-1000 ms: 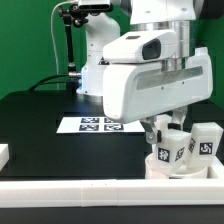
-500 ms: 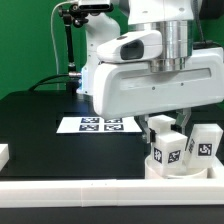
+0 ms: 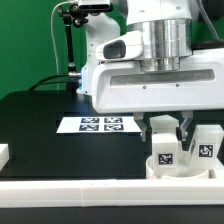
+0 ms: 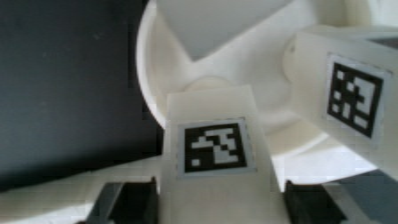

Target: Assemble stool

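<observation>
End effector [image 3: 165,128] fingers clamped on a tagged stool leg [image 4: 217,140] (upright over seat disc [image 3: 185,168]).

Exterior view: fixed camera low at the table [image 3: 40,125] edge, facing across it toward the arm's base and a green backdrop, close enough that the arm's wrist housing fills the upper middle. The marker board [image 3: 98,124] lies mid-table; a white border rail [image 3: 60,190] runs along the near edge. Wrist view: mounted on the wrist, looking down past the claw [image 4: 194,198] fingers, very near. Shared part: the tagged leg [image 3: 163,150] [image 4: 217,140] standing in the seat disc [image 3: 160,170] [image 4: 214,50], and a neighbouring leg [image 3: 206,142] [image 4: 356,85].
</observation>
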Robot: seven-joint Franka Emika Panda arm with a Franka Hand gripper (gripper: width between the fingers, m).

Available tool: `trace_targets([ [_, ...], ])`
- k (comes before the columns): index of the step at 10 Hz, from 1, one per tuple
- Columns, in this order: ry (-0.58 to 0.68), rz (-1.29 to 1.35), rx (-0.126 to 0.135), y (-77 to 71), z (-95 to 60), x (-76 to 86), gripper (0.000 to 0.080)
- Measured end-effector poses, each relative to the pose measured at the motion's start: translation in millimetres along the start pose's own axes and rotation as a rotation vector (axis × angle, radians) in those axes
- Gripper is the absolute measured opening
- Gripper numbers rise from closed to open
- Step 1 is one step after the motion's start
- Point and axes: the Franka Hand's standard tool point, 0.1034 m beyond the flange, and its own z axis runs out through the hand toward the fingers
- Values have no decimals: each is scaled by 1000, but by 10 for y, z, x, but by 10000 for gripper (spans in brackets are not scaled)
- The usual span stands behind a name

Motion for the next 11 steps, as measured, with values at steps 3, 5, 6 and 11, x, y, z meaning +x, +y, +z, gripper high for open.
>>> trace_targets([
  [3, 0, 289, 18, 17, -5, 11, 341],
  [5, -6, 490, 25, 15, -7, 8, 341],
  [6, -8, 593, 26, 6, -8, 6, 341],
  [11, -49, 914, 11, 7, 4, -53, 343],
])
